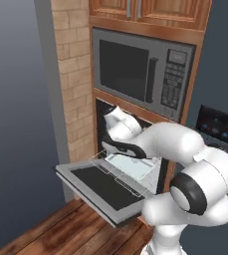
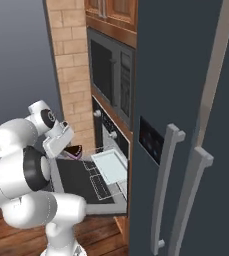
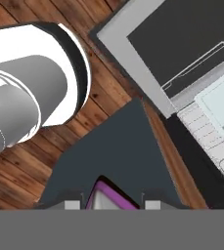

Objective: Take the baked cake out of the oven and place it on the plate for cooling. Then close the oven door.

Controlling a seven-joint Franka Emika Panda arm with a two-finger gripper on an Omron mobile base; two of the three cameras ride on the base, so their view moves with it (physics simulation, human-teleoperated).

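Left base view: the oven door (image 1: 103, 187) lies dropped open and flat below the microwave (image 1: 143, 72), a wire rack (image 1: 128, 172) with a pale tray (image 1: 130, 167) pulled out over it, the arm bent across in front. Right base view: the gripper (image 2: 72, 150) sits over the door's left part, closed on the dark cake (image 2: 76, 149) with a purple base. Hand view: a purple edge (image 3: 111, 197) shows between the fingertips (image 3: 72, 205), wood floor (image 3: 108, 105) and door (image 3: 182, 44) beyond.

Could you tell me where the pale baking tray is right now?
The baking tray sits on the pulled-out wire rack above the open oven door.
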